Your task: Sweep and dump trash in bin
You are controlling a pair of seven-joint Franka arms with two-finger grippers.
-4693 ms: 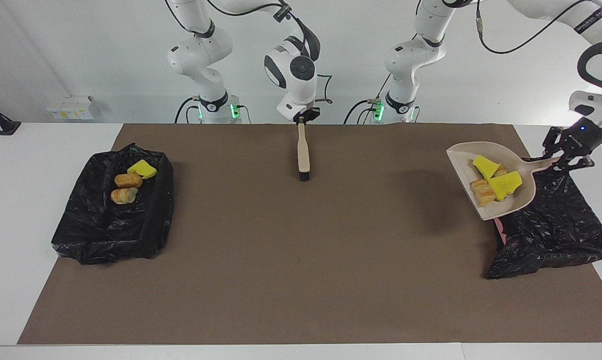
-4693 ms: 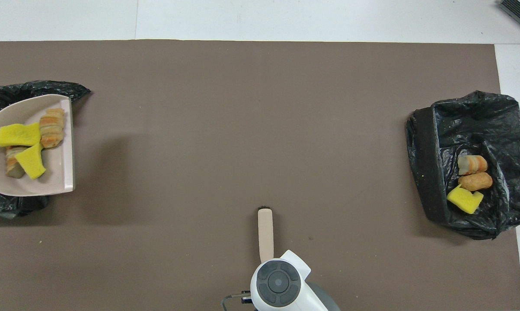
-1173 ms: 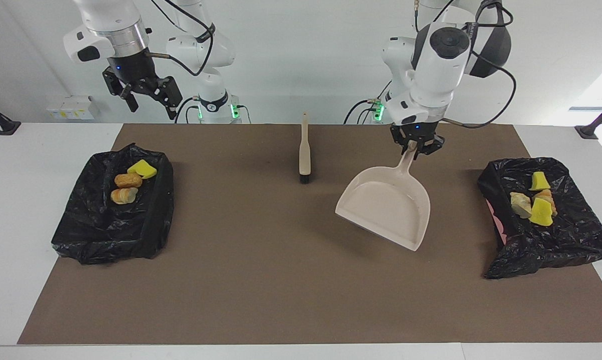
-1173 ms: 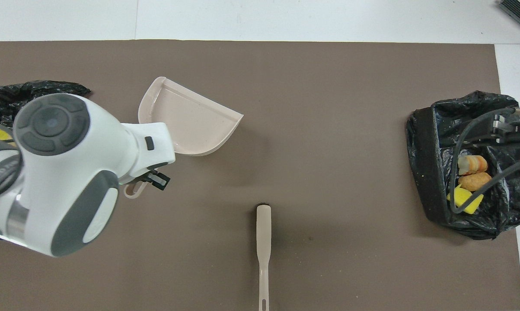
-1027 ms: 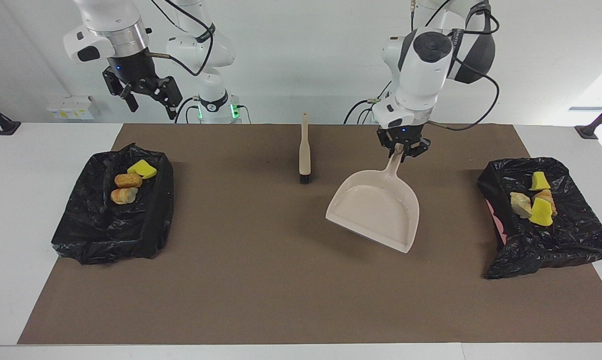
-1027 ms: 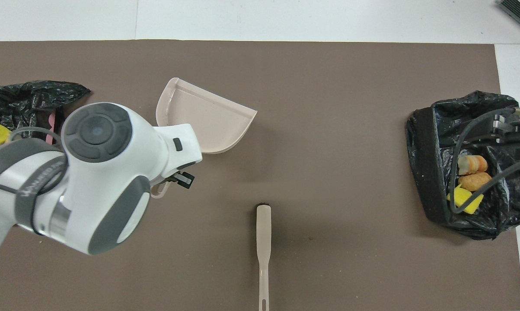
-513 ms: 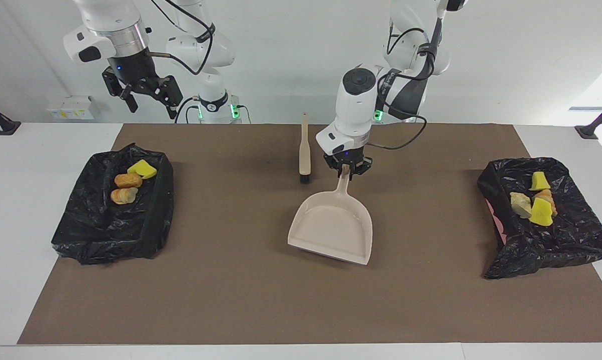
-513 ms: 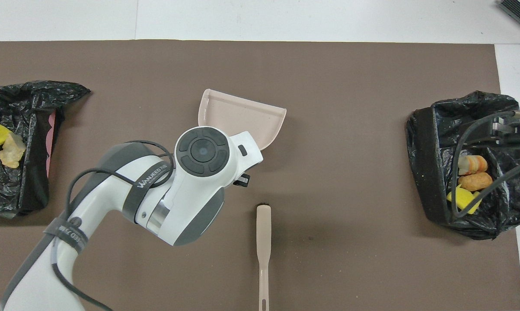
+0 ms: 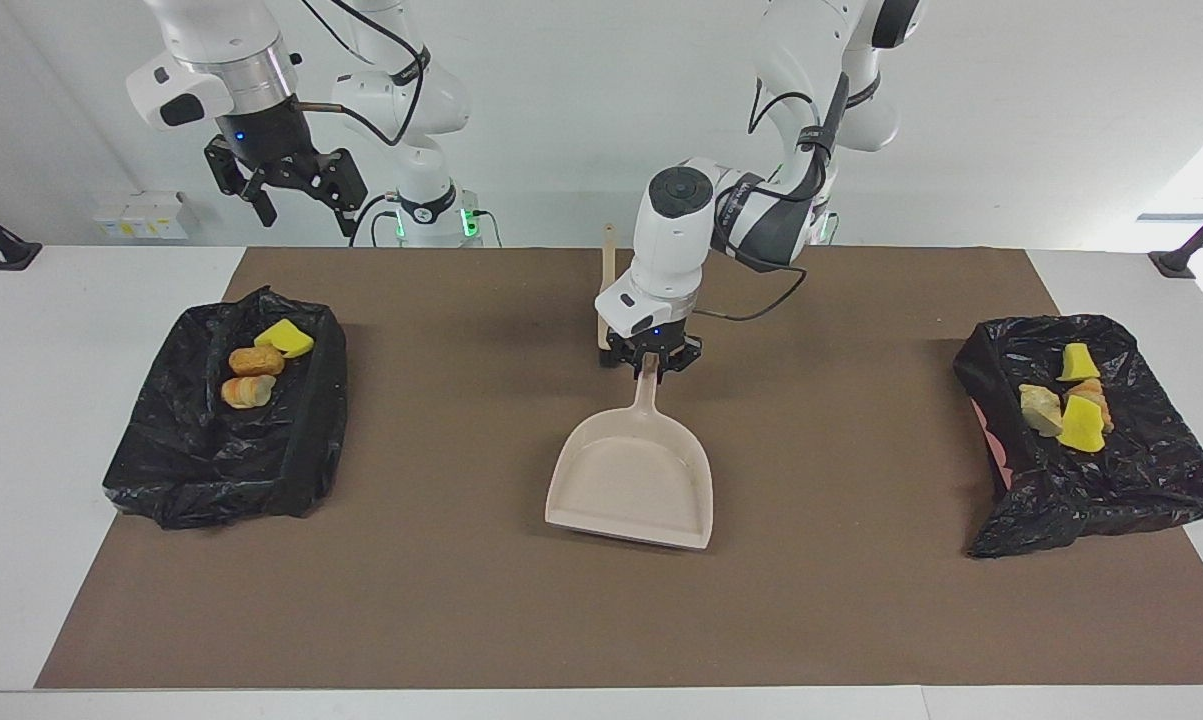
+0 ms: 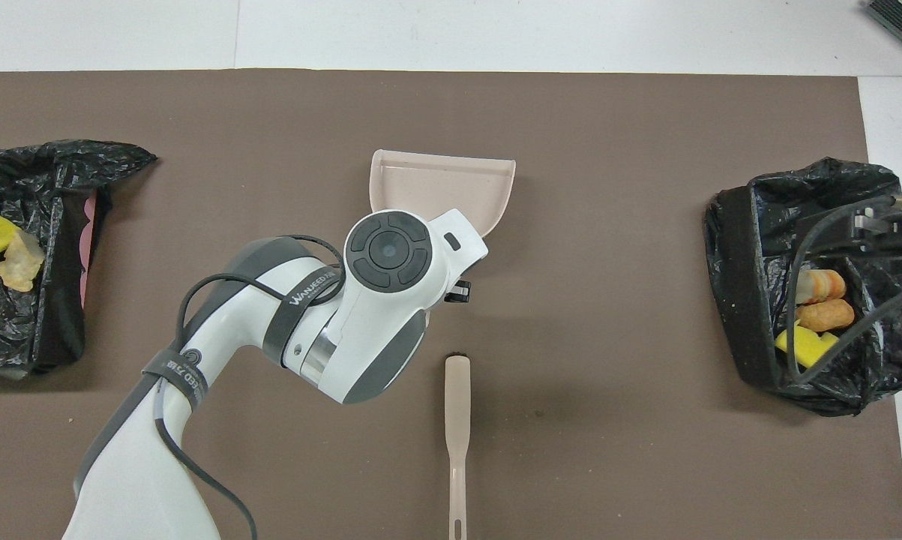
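Observation:
My left gripper [image 9: 651,364] is shut on the handle of the empty beige dustpan [image 9: 633,485] over the middle of the mat, pan mouth pointing away from the robots, low at the mat. The pan also shows in the overhead view [image 10: 443,184]. The trash lies in two black bag-lined bins: three pieces [image 9: 254,362] in the bin [image 9: 221,450] at the right arm's end, several pieces [image 9: 1066,405] in the bin [image 9: 1111,480] at the left arm's end. My right gripper [image 9: 301,205] is open and empty, high over the bin at its end.
The beige brush [image 10: 456,420] lies on the brown mat [image 9: 461,600] near the robots, beside the left gripper, which partly hides it in the facing view. White table shows around the mat.
The left arm dumped the trash into the bin at its end, then carried the empty dustpan to the middle of the mat and lowered it. The right arm let go of the brush and waits raised.

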